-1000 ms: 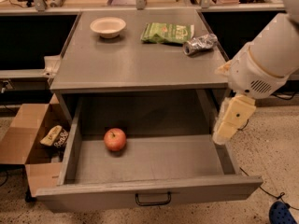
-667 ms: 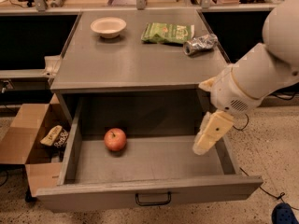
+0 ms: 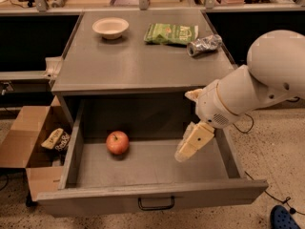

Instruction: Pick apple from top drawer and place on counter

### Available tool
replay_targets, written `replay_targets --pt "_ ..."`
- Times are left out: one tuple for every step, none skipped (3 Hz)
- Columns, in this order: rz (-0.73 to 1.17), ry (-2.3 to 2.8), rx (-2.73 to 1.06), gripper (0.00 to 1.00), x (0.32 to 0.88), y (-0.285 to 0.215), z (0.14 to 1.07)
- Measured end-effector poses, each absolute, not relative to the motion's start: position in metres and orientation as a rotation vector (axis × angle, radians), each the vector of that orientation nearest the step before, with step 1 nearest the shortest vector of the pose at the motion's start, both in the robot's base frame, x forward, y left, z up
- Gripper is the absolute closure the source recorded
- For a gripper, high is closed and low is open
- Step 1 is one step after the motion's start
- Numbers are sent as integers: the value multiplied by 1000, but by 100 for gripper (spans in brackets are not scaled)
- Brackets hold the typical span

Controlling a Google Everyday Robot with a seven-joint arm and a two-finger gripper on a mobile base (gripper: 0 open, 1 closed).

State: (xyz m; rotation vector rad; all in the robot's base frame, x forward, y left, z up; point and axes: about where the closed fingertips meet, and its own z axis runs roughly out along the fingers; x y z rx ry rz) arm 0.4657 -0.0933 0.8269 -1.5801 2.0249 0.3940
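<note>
The red apple (image 3: 117, 142) lies on the floor of the open top drawer (image 3: 152, 199), left of centre. The drawer is pulled out below the grey counter (image 3: 138, 61) and has a dark wire handle on its front. My gripper (image 3: 190, 144) hangs from the white arm over the right half of the drawer, pointing down and left. It is well to the right of the apple and holds nothing.
On the counter stand a white bowl (image 3: 110, 27) at the back left, a green snack bag (image 3: 171, 33) and a crushed silvery can (image 3: 204, 45) at the back right. An open cardboard box (image 3: 33, 147) with packets sits on the floor to the left.
The arm has swung left and inward, so the gripper has moved from the drawer's right wall toward its middle, closer to the apple. The apple has not moved.
</note>
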Motion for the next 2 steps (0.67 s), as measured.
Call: replay_targets --pt "387 2040 -1574 0 469 -90 818" --pt "386 2055 -1558 0 479 -75 798"
